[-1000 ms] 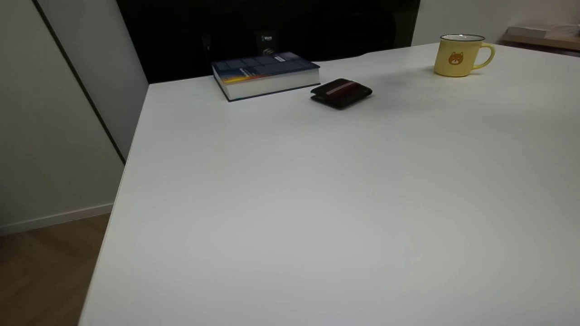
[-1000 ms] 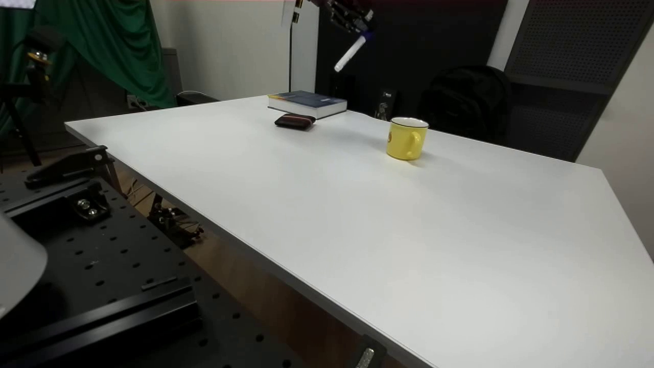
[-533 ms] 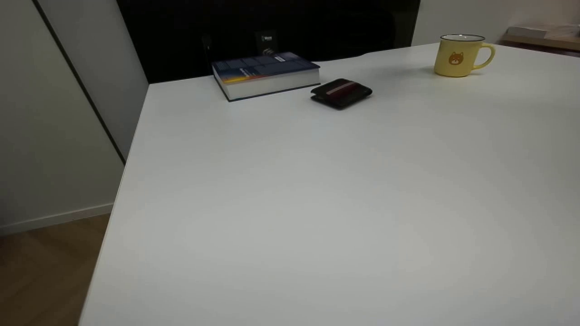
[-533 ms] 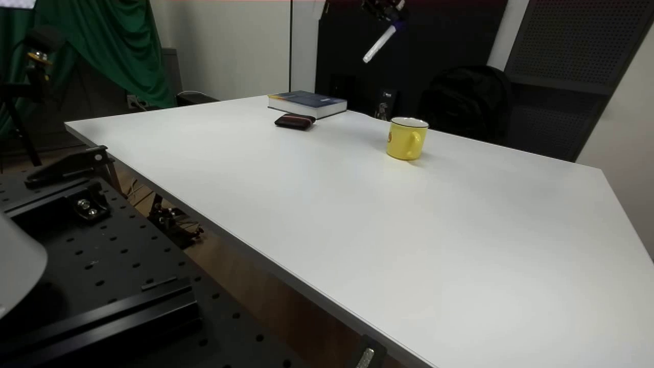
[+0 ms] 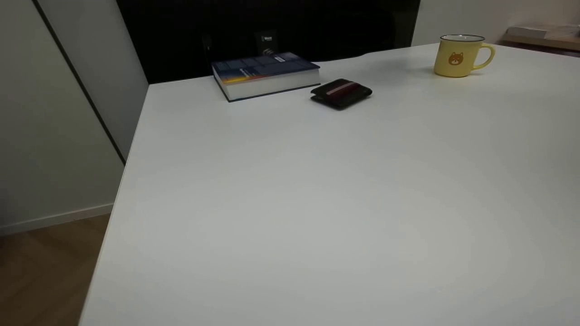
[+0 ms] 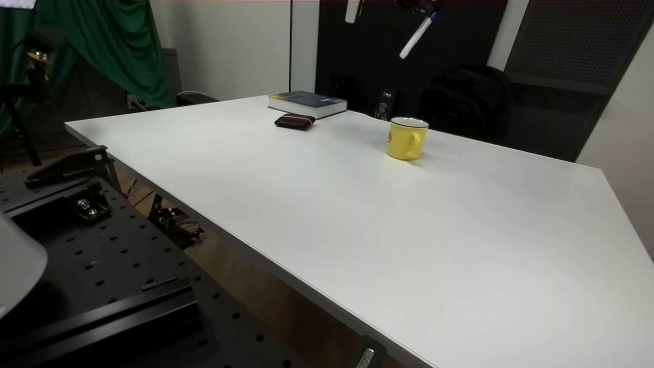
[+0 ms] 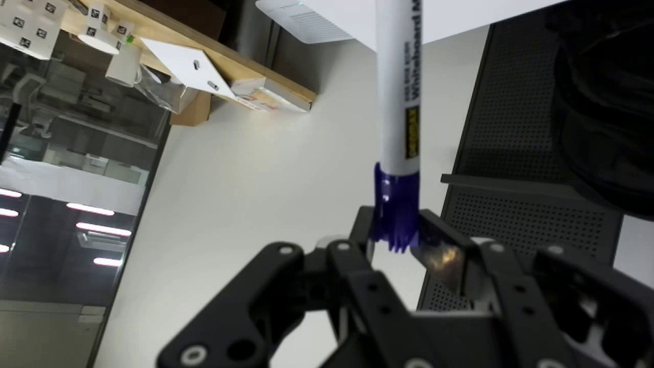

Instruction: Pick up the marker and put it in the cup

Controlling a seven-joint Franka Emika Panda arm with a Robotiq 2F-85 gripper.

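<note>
The marker [image 7: 398,92] is white with a blue cap, and my gripper [image 7: 393,225] is shut on its cap end in the wrist view. In an exterior view the marker [image 6: 416,38] hangs tilted in the air, its white end pointing down and to the left. There my gripper [image 6: 425,5] is partly cut off by the top edge, and the marker appears higher in the picture than the yellow mug. The mug [image 5: 456,59] stands upright on the table in both exterior views [image 6: 405,140]. Its inside bottom is hidden. My gripper is out of view in the exterior view with the mug's bear print.
A thick blue book [image 5: 267,74] and a dark folded wallet [image 5: 342,94] lie on the white table [image 5: 290,203] left of the mug. A dark backpack [image 6: 465,102] is behind the table. A wooden shelf [image 7: 230,56] shows in the wrist view.
My gripper has moved to the right and slightly up in an exterior view, carrying the marker with it. The mug, book and wallet have not moved.
</note>
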